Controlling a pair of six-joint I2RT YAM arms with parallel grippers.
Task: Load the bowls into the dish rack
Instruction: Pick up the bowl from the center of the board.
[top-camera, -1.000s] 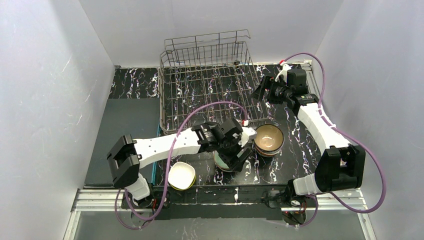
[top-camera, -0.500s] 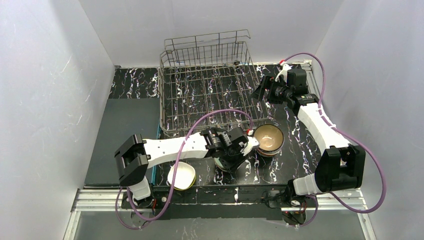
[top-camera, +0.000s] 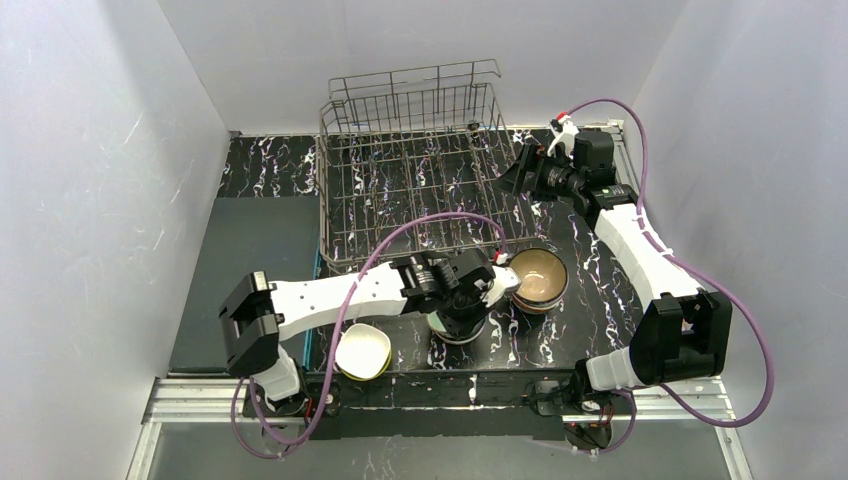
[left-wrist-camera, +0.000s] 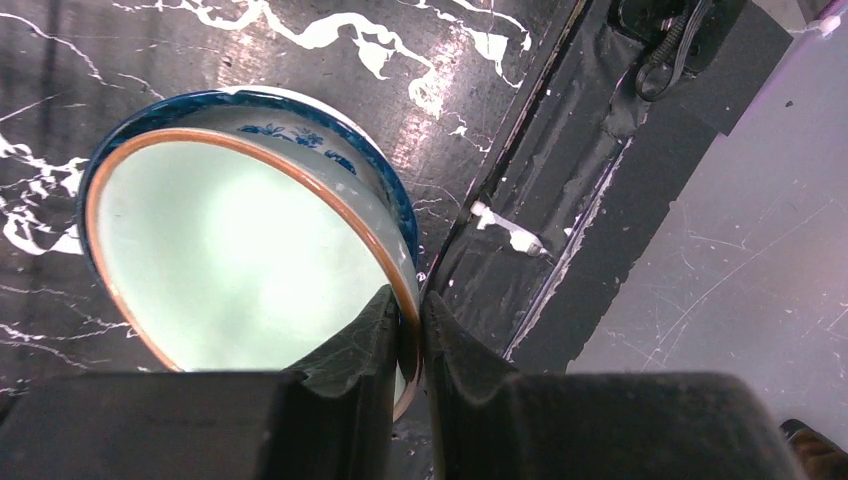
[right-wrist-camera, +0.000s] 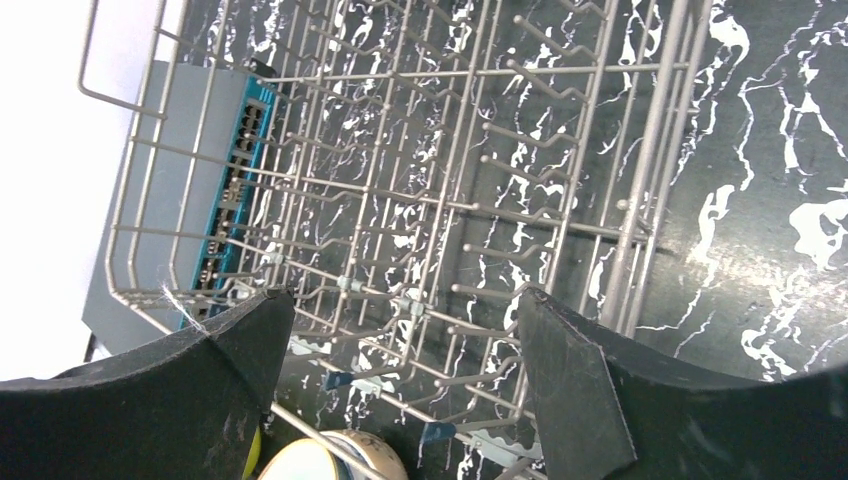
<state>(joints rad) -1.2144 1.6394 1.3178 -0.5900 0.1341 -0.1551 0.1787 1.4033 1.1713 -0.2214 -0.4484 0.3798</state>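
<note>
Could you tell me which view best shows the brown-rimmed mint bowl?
Left wrist: the brown-rimmed mint bowl fills it, left claw pinching its rim. Top view: mostly hidden under that claw. Right wrist: not identifiable.

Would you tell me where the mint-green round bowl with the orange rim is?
The mint-green bowl sits front-centre in the top view, under the left gripper, left of the tan bowl, nested in a blue-patterned white bowl.

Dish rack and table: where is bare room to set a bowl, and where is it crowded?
The dish rack holds no bowls; all its tine rows are free. The grey mat left of it is bare too. Crowded: the near strip, where the left gripper pinches the mint bowl by its rim beside the tan bowl and the yellow-green bowl.
</note>
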